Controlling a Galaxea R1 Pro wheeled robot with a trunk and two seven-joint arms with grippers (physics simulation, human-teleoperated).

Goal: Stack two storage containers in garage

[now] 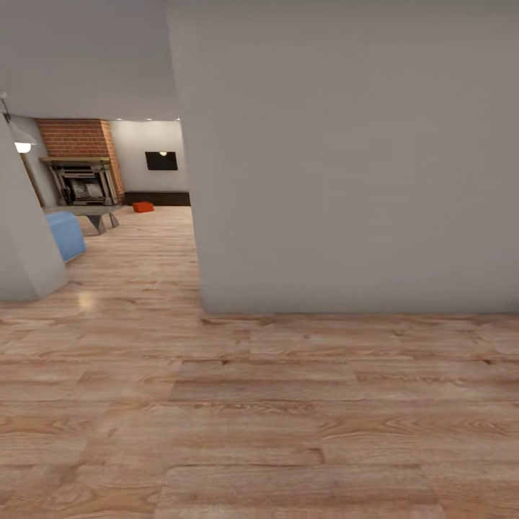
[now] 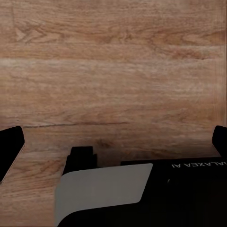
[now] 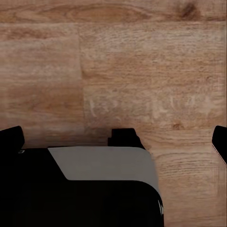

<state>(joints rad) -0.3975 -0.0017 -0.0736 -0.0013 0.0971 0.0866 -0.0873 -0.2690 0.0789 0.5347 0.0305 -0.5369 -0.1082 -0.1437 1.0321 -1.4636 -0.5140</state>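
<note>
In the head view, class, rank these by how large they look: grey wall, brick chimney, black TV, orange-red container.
1. Grey wall, though it is nearest the camera.
2. Brick chimney.
3. Black TV.
4. Orange-red container, far off, so apparent size only.

A light wood plank floor [image 1: 259, 418] with visible grain and knots runs from the foreground up to a broad plain grey-white wall [image 1: 346, 158] that blocks the right and centre of the head view. Left of that wall's corner an opening leads into a farther room, where a red brick chimney [image 1: 76, 138] rises above a dark fireplace [image 1: 85, 186], a black wall-mounted TV [image 1: 161, 161] hangs over a long low dark cabinet [image 1: 158, 198], and small ceiling lights glow. Nearer, at the left edge, stand a pale blue upholstered seat [image 1: 66, 234], a low grey table [image 1: 94, 215], an angled white wall section [image 1: 21, 245] and a lit pendant lamp [image 1: 21, 143].
</note>
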